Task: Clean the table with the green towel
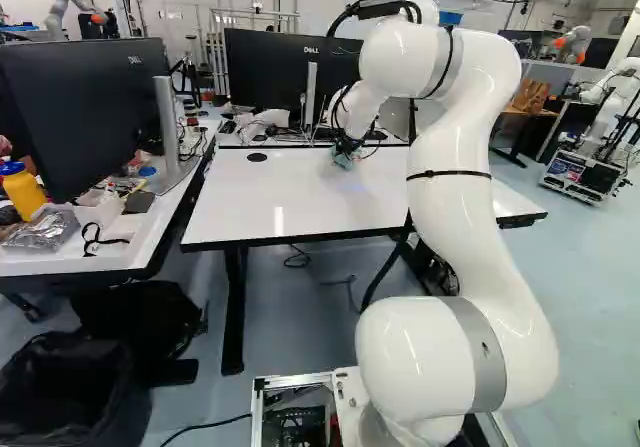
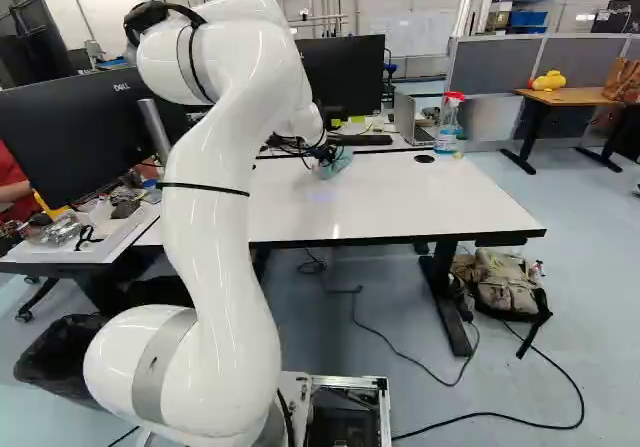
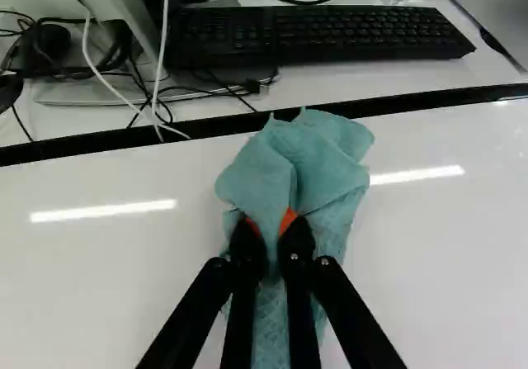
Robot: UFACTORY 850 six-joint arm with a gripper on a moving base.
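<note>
With two-finger gripper clamped on green towel near white tabletop's twelve-o'clock edge, could easily snag white cable at eleven o'clock, or bump black keyboard at twelve, if swept too far forward.

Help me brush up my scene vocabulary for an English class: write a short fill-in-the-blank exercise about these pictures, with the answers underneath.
1. The gripper pinches the towel between pads coloured ____.
2. The towel is on a table whose top is coloured ____.
3. Beyond the table's far edge, the black device with rows of keys is a ____.
4. In the right base view, the spray bottle has a top coloured ____.

Missing words: orange; white; keyboard; red.
</note>
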